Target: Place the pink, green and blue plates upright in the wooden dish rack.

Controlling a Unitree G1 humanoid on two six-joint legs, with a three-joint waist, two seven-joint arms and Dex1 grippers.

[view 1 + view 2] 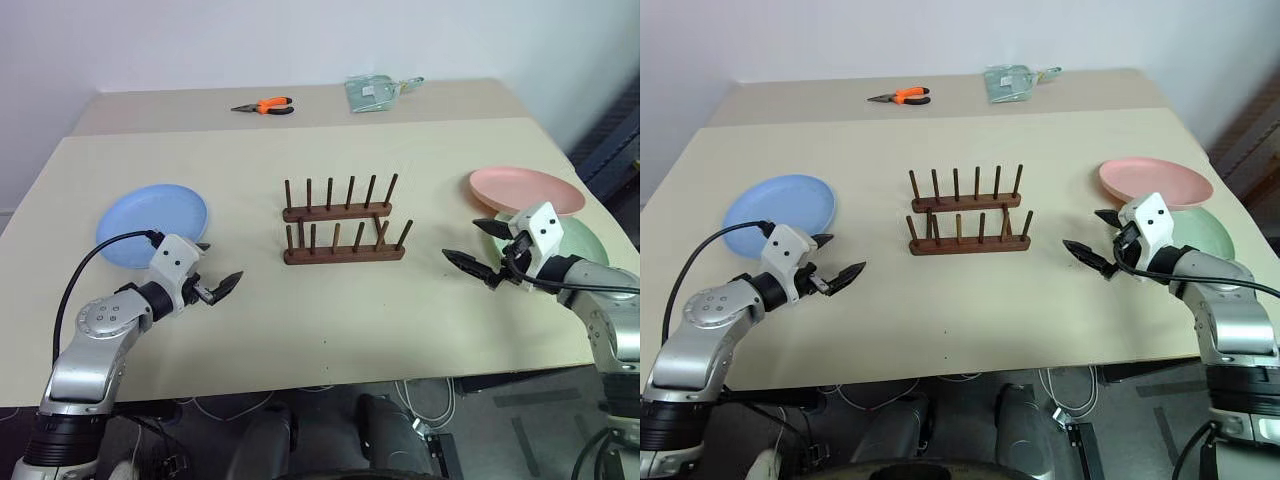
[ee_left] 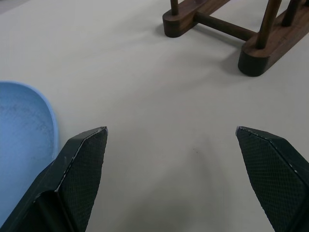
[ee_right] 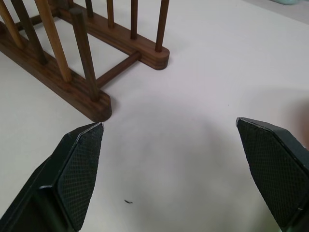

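**On the table: rack empty, 3 plates flat, both grippers wide**

At the middle of the beige table I see the wooden dish rack, its 2 dark bars lying parallel, each with 6 thin upright pegs. No plate stands between the pegs.

Off to my left the blue plate lies flat on the table, well apart from the rack. On my right the pink plate lies flat too, and the green plate sits just nearer to me, with the pink plate's near edge overlapping its far rim. My right arm covers part of the green one.

My left gripper hovers over bare table just beside the blue plate's near right edge, its fingers spread wide and holding nothing. In the left wrist view the fingertips frame empty tabletop, with the blue rim at one side and the rack's end ahead.

My right gripper hangs over the table between the rack and the 2 right-hand plates, pointing toward the rack, also wide open and empty. The right wrist view shows its fingertips apart, with the rack's end close ahead.

At the far edge lie orange-handled pliers and a small greenish packet.
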